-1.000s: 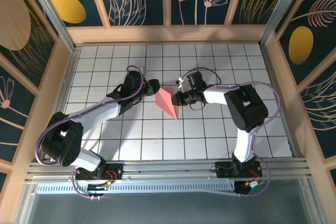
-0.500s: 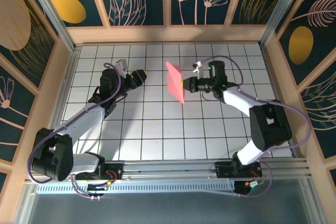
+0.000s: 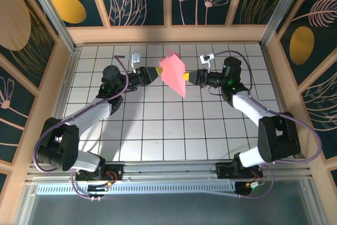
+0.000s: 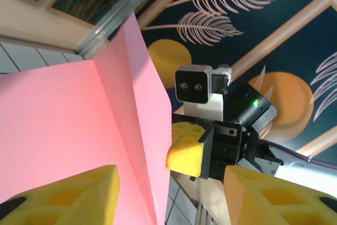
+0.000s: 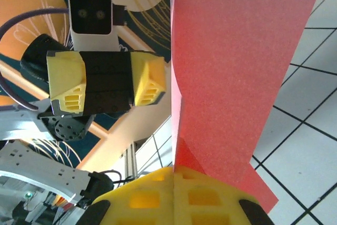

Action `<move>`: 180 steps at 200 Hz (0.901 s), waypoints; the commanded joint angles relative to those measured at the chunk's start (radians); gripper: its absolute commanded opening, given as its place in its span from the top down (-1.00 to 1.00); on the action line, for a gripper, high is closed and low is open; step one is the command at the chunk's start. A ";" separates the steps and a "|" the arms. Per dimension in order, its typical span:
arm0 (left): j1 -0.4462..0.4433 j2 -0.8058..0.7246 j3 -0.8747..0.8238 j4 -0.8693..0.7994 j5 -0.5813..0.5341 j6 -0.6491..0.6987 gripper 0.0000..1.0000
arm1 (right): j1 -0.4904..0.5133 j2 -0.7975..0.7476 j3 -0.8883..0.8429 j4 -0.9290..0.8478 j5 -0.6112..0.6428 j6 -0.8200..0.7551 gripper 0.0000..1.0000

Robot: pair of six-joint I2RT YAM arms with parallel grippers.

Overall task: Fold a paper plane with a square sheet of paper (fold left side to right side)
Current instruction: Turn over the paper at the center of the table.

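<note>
I hold the pink paper (image 3: 174, 72) in the air above the desk (image 3: 158, 130), pinched tight in my right gripper (image 3: 185, 77). My left gripper (image 3: 157, 72) stands open at the paper's left edge. The paper is creased and pointed, so I judge the last folds are left.

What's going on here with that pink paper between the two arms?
The right tool is shut on a folded salmon-pink sheet of paper, holding it up above the white grid-tiled table. The left tool is open beside it, jaws apart on either side of the sheet's edge, not gripping it.
</note>
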 commanded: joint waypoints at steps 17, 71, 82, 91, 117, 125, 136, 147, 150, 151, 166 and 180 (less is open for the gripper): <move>-0.040 0.078 0.074 0.031 0.058 0.008 -0.09 | 0.027 -0.016 -0.004 0.079 -0.055 0.041 1.00; -0.059 0.142 0.099 0.031 0.059 -0.002 -0.05 | 0.043 -0.003 -0.013 0.116 -0.058 0.061 1.00; -0.064 0.153 0.108 0.034 0.070 -0.002 0.01 | 0.045 0.003 -0.014 0.118 -0.057 0.063 1.00; -0.065 0.155 0.111 0.035 0.073 -0.002 0.07 | 0.046 0.008 -0.014 0.120 -0.053 0.064 1.00; -0.065 0.151 0.105 0.049 0.070 0.004 0.23 | 0.047 0.017 -0.016 0.115 -0.043 0.067 1.00; -0.066 0.151 0.104 0.049 0.071 0.004 0.28 | 0.046 0.020 -0.016 0.116 -0.041 0.069 1.00; -0.066 0.151 0.104 0.049 0.071 0.003 0.37 | 0.045 0.025 -0.014 0.112 -0.038 0.070 1.00; -0.066 0.152 0.103 0.049 0.070 0.004 0.47 | 0.045 0.026 -0.014 0.107 -0.035 0.069 1.00; -0.066 0.152 0.103 0.049 0.070 0.003 0.49 | 0.047 0.027 -0.013 0.106 -0.034 0.069 1.00; -0.066 0.152 0.103 0.049 0.071 0.003 0.50 | 0.047 0.026 -0.013 0.106 -0.034 0.069 1.00; -0.067 0.151 0.098 0.049 0.064 0.004 0.62 | 0.046 0.027 -0.013 0.099 -0.029 0.065 1.00; -0.066 0.149 0.097 0.049 0.056 0.003 0.73 | 0.045 0.023 -0.013 0.088 -0.022 0.060 1.00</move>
